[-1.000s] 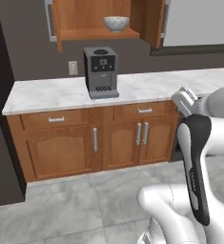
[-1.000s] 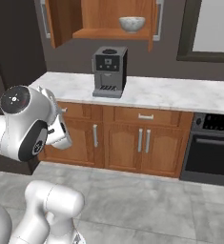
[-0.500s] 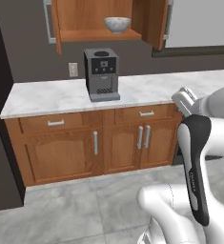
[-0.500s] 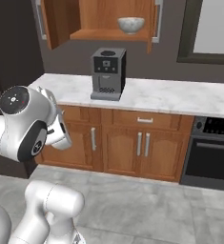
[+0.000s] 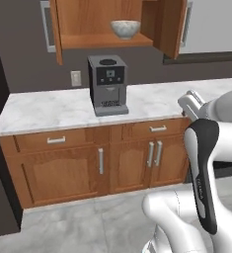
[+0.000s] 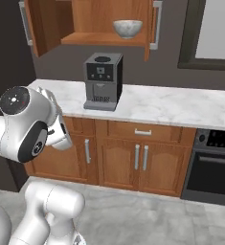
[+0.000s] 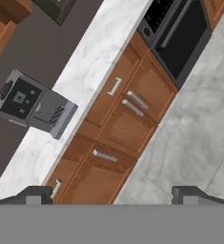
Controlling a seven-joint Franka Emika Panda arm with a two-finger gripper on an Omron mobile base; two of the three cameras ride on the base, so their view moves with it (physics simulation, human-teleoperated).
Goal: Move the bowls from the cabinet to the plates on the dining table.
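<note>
Pincer spread wide and empty, aimed at the lower cupboard fronts and floor. Grey-white marbled bowl resting high on the shelf of the open cabinet, directly above the coffee machine on the marble bench. Well apart from the arm, so a long upward reach probably needed. Risks, as judged: clipping the swung-out cabinet door or the coffee machine on the way up; nudging the bowl off the shelf edge with a shallow, poorly centred grasp on its rim.
</note>
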